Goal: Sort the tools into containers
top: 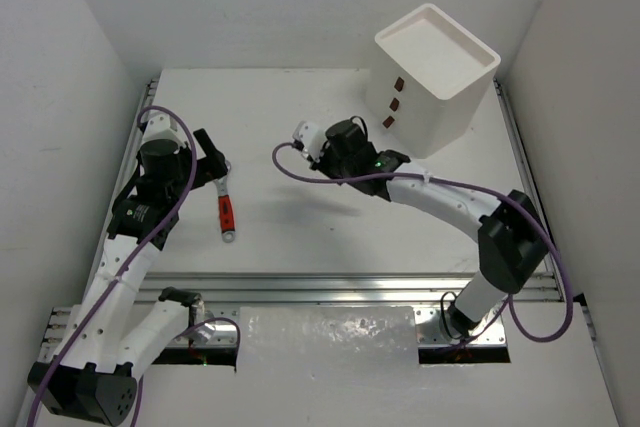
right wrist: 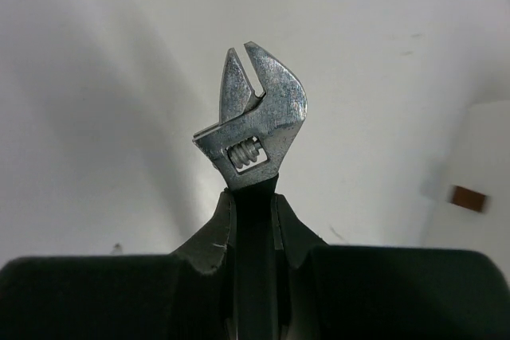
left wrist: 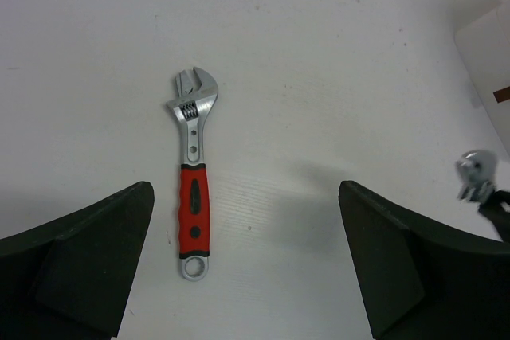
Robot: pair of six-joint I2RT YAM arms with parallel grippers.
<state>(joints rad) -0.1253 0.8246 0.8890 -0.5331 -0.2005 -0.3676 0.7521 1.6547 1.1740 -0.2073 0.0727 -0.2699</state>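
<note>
My right claw [right wrist: 253,205] was pressed together on the black handle of an adjustable wrench [right wrist: 255,117], steel head standing clear of the fingertips at 12 o'clock in my wrist view and held off the table [top: 330,237] near its middle. The white container [top: 440,122], three dark red tabs [top: 392,102] on its front, stood at about 2 o'clock from that claw, close but apart from it. My left claw [top: 210,159] hung spread wide and gripping nothing over the 9 o'clock side of the table, well above the red-handled wrench [left wrist: 193,197], which lay flat with its head toward 12 o'clock in the left wrist view, between the two fingers [left wrist: 88,260] but touching neither. From above, the container's recessed top showed nothing in it and its drawers looked closed; what they held could not be seen. By my reckoning the job was still at its start or middle: one wrench lifted and due for the container, one yet to be picked up, and no other tools in sight.
</note>
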